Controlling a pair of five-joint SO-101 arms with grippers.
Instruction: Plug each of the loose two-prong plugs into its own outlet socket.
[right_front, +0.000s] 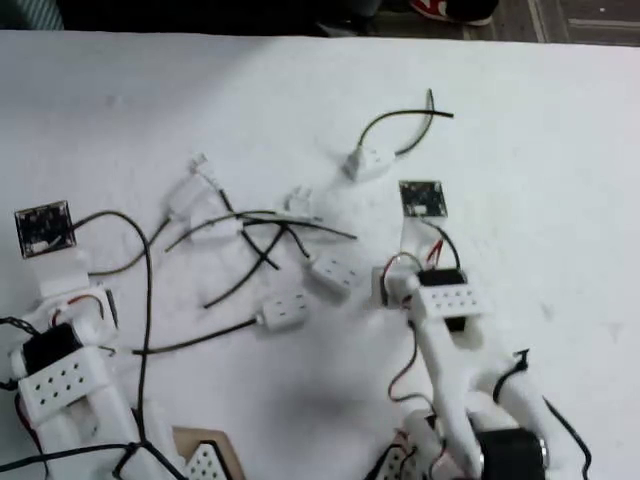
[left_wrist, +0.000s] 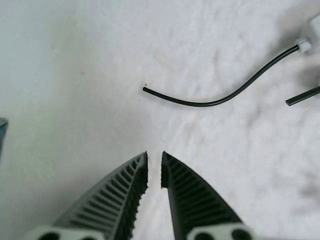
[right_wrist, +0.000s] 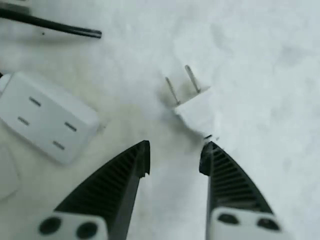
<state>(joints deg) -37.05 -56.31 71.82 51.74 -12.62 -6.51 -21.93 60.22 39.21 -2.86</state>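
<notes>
My right gripper (right_wrist: 175, 159) is open and low over the white cloth. A loose white two-prong plug (right_wrist: 196, 106) lies just ahead of one fingertip, its prongs pointing away from me. Beside it lies a white outlet block (right_wrist: 47, 117) with slots facing up. In the high view that arm (right_front: 440, 300) sits right of centre, next to an outlet block (right_front: 333, 270). More outlet blocks (right_front: 284, 312) (right_front: 367, 160) and plugs (right_front: 300, 200) on black wires are scattered mid-table. My left gripper (left_wrist: 154, 170) is slightly open and empty over bare cloth, short of a black wire end (left_wrist: 145, 89).
Tangled black wires (right_front: 260, 240) cross the middle of the table. The left arm (right_front: 60, 330) stands at the near left with its own cables (right_front: 145, 300) trailing beside it. The far and right parts of the white cloth (right_front: 540, 130) are open.
</notes>
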